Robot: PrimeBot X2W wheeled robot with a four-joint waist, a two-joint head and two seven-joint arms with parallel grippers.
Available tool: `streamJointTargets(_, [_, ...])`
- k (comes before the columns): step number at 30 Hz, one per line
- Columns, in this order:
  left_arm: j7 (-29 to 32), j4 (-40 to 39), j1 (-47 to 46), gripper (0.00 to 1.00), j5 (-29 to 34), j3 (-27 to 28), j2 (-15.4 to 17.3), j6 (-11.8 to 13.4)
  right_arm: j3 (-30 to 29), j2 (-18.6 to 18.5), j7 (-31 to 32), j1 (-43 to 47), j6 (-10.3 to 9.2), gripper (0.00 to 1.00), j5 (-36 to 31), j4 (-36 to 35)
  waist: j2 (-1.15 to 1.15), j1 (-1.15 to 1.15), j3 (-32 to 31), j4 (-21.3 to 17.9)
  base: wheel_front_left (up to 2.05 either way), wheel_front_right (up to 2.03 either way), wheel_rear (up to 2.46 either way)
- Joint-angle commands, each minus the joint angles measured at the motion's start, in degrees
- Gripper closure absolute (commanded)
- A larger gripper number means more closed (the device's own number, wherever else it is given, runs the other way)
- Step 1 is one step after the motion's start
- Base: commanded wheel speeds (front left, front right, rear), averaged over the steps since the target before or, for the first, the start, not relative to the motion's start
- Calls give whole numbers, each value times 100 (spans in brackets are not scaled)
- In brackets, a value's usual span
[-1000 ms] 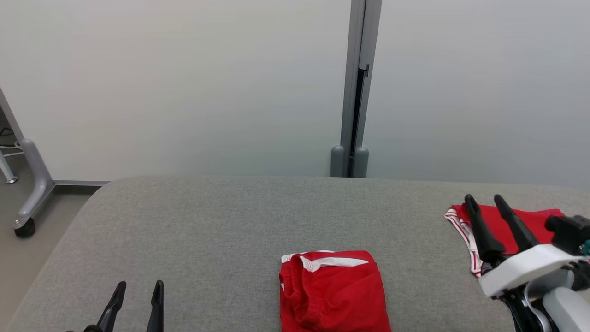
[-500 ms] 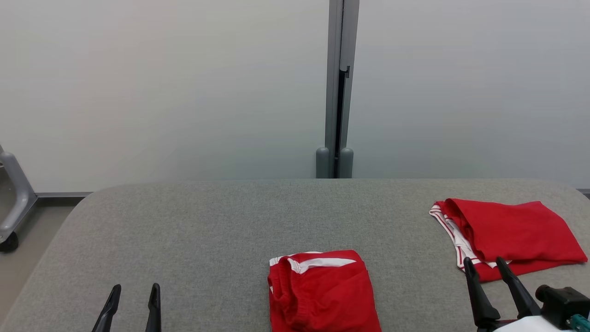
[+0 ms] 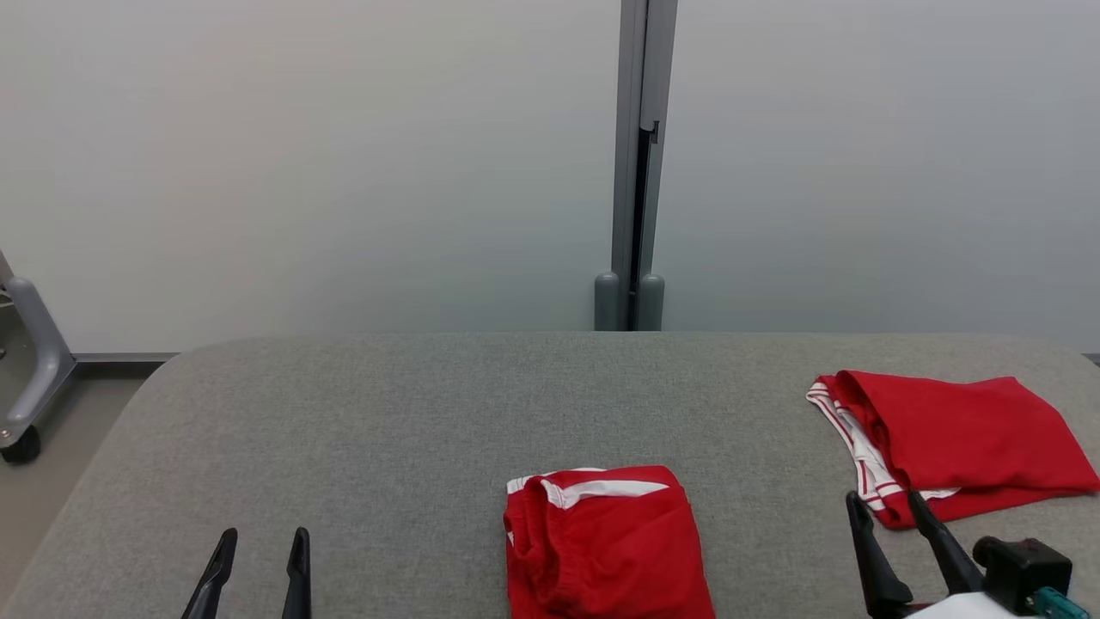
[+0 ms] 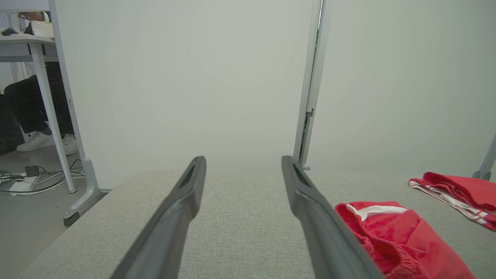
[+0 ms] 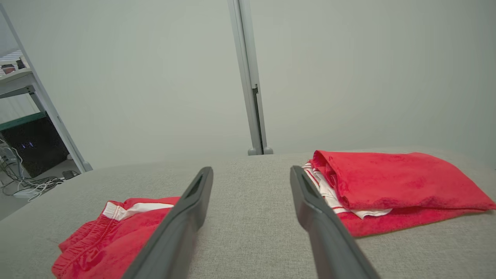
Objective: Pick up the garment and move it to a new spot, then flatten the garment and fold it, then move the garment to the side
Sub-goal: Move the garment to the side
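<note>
A pale partition wall (image 3: 301,172) stands behind the far edge of the grey fabric-covered worktop (image 3: 387,430), split by an upright grey post (image 3: 640,172) just right of the middle.

On the worktop lie two red pieces, well apart. The larger is a folded red garment (image 3: 954,438) with white striped trim along its left side. It lies flat near the right edge, closer to the far right corner than to the near one. The smaller is a pair of red shorts (image 3: 606,550) with a white band, bunched at the middle of the near edge and running out of the head view at the bottom.

My left jaws stand apart and hold nothing. Their dark fingers (image 3: 298,576) rise over the near left part of the worktop, well left of the shorts. My right jaws are also apart and empty. Their fingers (image 3: 870,550) point at the near edge of the folded garment, just short of it, and the tips do not touch the cloth.

Off the left edge, the partition wall's grey foot on a castor stands on the floor. Beyond it, in my left wrist view, a seated person's dark trouser legs (image 4: 23,108) and white shoes (image 4: 37,141) show under a desk.
</note>
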Motion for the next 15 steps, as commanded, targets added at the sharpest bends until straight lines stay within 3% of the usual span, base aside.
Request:
streamJointTargets(1, [-21, 25, -7, 0, 54, 44, -14, -53, 104, 15, 0, -157, 3, 0, 50, 70, 0, 0, 13, 16, 0, 0, 0])
streamJointTargets(8, [-14, 111, -170, 0, 149, -5, -36, -196, 957, -56, 979, -958, 3, 0, 357, 646, 0, 0, 118, 326, 0, 0, 0])
streamJointTargets(15, [25, 194, -295, 0, 139, -71, 15, -268, 1424, 82, 1526, -1725, 3, 0, 837, 1621, 0, 0, 239, 936, 0, 0, 0])
